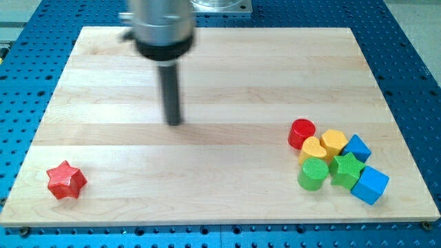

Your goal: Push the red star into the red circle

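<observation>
The red star [66, 180] lies near the view's bottom left corner of the wooden board [220, 69]. The red circle [301, 133] is a red cylinder at the view's right, at the top left of a cluster of blocks. My tip [174, 122] is on the board left of centre, well above and to the right of the red star and far to the left of the red circle. It touches no block.
Next to the red circle sit a yellow heart [313, 149], a yellow hexagon [333, 141], a green cylinder [313, 173], a green star [346, 169], a blue block [357, 147] and a blue cube [370, 184]. A blue perforated table [413, 55] surrounds the board.
</observation>
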`<state>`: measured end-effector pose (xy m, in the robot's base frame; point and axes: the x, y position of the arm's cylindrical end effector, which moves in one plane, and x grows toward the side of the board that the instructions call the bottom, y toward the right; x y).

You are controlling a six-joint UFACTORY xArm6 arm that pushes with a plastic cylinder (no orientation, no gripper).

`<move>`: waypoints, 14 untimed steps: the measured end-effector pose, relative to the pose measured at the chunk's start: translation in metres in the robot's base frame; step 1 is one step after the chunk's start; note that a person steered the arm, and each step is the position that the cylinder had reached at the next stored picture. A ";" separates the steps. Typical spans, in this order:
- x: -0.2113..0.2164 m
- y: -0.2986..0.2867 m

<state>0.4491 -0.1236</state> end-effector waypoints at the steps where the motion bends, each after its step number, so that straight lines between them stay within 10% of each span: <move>1: 0.010 -0.121; 4: 0.136 -0.146; 8: 0.077 0.105; 10: 0.066 0.104; 12: 0.063 -0.057; 14: 0.129 0.013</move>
<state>0.5778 -0.1103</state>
